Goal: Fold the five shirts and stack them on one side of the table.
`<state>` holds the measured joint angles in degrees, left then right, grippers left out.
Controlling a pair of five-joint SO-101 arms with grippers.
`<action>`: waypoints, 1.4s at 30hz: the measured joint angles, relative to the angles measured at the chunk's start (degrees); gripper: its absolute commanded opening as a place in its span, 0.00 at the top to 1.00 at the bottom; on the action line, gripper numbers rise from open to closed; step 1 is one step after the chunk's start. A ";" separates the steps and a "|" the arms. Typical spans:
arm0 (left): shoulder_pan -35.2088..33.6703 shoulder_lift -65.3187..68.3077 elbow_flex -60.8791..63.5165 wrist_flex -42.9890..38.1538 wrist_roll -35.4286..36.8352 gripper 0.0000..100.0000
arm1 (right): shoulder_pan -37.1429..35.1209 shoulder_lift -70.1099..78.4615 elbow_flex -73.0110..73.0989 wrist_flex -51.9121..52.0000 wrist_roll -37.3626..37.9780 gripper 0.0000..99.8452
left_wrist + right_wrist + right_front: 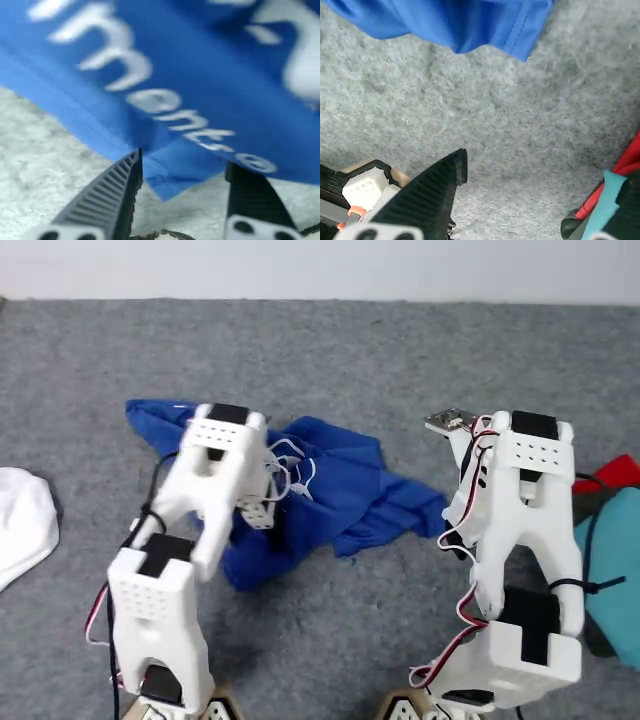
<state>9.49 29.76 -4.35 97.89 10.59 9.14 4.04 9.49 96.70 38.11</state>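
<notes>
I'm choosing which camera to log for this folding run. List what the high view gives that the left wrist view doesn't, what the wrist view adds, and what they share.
High view adds: a white shirt at the table's left edge, teal cloth and red cloth at the right edge, and the left arm and right arm by the crumpled blue shirt.
Left wrist view adds: the left gripper, open, its fingers either side of a hem corner, with the shirt's white lettering close up.
Shared: the blue shirt and the grey table.

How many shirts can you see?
4: blue shirt mid-table, white shirt at the left edge, teal shirt and red shirt piled at the right edge; another may be hidden there.
</notes>
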 measured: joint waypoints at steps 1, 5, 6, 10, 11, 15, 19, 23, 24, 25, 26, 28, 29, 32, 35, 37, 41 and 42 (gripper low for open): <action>0.26 0.00 0.00 0.00 0.00 0.80 | 0.00 0.00 0.00 0.18 0.00 0.54; 0.44 0.00 0.00 0.79 0.00 0.82 | 0.00 0.00 0.00 0.62 0.00 0.54; 0.35 0.00 0.53 0.79 -0.09 0.82 | 0.26 0.00 0.00 0.62 0.00 0.54; -2.90 0.00 4.13 0.79 -2.37 0.82 | 1.49 0.00 0.00 0.70 0.00 0.54; -3.52 0.00 5.10 0.79 -2.64 0.82 | 1.58 0.00 0.00 0.70 0.00 0.54; -4.31 0.00 9.23 0.79 -2.99 0.78 | 1.67 0.00 0.00 0.70 0.00 0.54; -4.22 0.00 11.34 0.79 -3.16 0.75 | 1.67 0.00 0.00 0.70 0.00 0.54; -4.22 1.93 10.55 0.09 -3.16 0.78 | 1.67 0.00 0.00 0.70 0.00 0.54; -4.22 2.81 9.93 0.26 -3.16 0.80 | 1.67 0.00 0.00 0.70 0.00 0.54; -4.22 3.87 9.23 0.35 -3.34 0.84 | 1.67 0.00 0.00 0.70 0.00 0.54; -4.22 5.01 8.35 0.35 -3.60 0.87 | 1.85 0.00 0.00 0.70 0.00 0.54; -3.69 7.12 6.51 0.53 -3.60 0.95 | 2.20 0.00 0.00 0.70 -0.09 0.54; -3.60 8.18 5.63 0.53 -3.69 0.99 | 2.20 0.00 0.00 0.70 -0.09 0.54; -3.34 10.64 2.99 1.67 -5.27 0.99 | 2.11 0.00 0.00 0.97 0.00 0.54; -3.34 11.16 2.20 1.85 -6.77 0.99 | 2.11 0.00 0.00 0.97 0.00 0.54; -3.34 10.90 2.20 1.85 -7.56 0.99 | 2.11 0.00 0.00 0.97 0.00 0.54; -3.43 8.53 2.37 1.85 -8.88 0.99 | 2.11 0.00 0.00 0.97 0.00 0.54; -3.43 7.74 2.81 1.85 -10.11 0.99 | 2.11 0.00 0.00 0.97 0.00 0.54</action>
<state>6.07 37.49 -1.54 99.74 0.48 11.25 4.04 9.49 97.67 38.11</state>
